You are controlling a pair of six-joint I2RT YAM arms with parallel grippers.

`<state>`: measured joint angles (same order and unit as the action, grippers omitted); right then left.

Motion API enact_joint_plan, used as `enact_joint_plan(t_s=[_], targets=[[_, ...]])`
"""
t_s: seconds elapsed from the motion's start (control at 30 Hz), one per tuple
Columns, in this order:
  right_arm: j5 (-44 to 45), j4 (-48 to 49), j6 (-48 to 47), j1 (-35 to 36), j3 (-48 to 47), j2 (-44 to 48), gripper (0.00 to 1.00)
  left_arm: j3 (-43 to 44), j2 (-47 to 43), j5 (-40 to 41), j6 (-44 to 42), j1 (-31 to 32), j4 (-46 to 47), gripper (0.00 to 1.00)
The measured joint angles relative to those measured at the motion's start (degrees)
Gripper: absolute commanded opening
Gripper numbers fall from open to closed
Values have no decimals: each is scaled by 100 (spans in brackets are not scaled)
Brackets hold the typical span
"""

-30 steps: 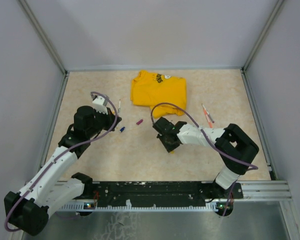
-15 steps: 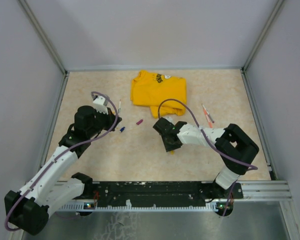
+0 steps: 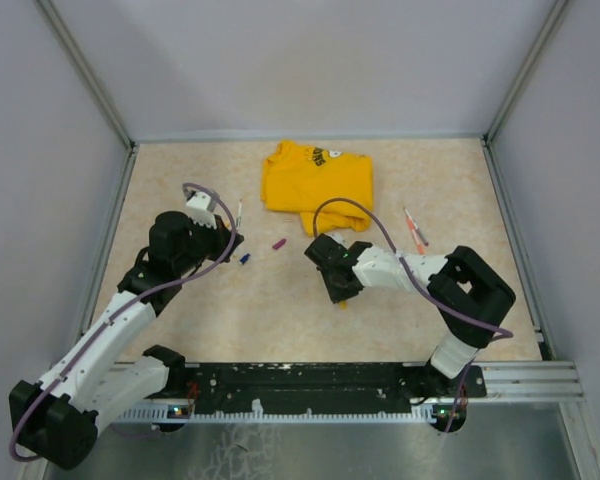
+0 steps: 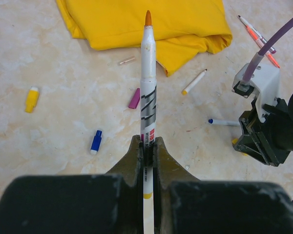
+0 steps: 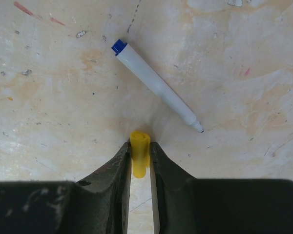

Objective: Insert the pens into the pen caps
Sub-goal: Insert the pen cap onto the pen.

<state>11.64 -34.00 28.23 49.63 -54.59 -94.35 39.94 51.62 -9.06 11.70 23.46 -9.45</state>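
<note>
My left gripper (image 4: 146, 141) is shut on a white pen (image 4: 147, 83), whose orange tip points away toward the yellow T-shirt. In the top view this gripper (image 3: 232, 238) hangs at the left of the table. My right gripper (image 5: 139, 145) is low over the table, shut on a yellow pen cap (image 5: 139, 155). Just beyond it lies a white pen (image 5: 156, 85) with a blue end. Loose on the table are a yellow cap (image 4: 32, 99), a blue cap (image 4: 96, 141), a magenta cap (image 4: 135, 98) and a yellow-tipped pen (image 4: 194, 82).
A folded yellow T-shirt (image 3: 318, 178) lies at the back middle. Two more pens (image 3: 414, 230) lie at the right, past the right arm. A pale cap (image 4: 127, 61) sits by the shirt's edge. Metal frame posts and grey walls close in the table.
The right wrist has shifted very slightly to the left, still low over the table. The left arm and its pen have not moved.
</note>
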Motion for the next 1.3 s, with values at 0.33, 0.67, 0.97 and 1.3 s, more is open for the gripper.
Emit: enact_joint_plan(t_s=[0.33,0.67,0.97,1.3], targets=[[-50,-15,-13,-7,44,177,1,-2,-98,0,35,0,15,0],[-184,850,68,-116,549,1982,0,-120,-459,-391,44,0,328,0],[-87,2500,444,-118,1541,3536,0,-197,-568,-575,184,0,479,2],[212,3534,557,-140,2035,4266,0,-348,-638,-966,431,0,800,0]])
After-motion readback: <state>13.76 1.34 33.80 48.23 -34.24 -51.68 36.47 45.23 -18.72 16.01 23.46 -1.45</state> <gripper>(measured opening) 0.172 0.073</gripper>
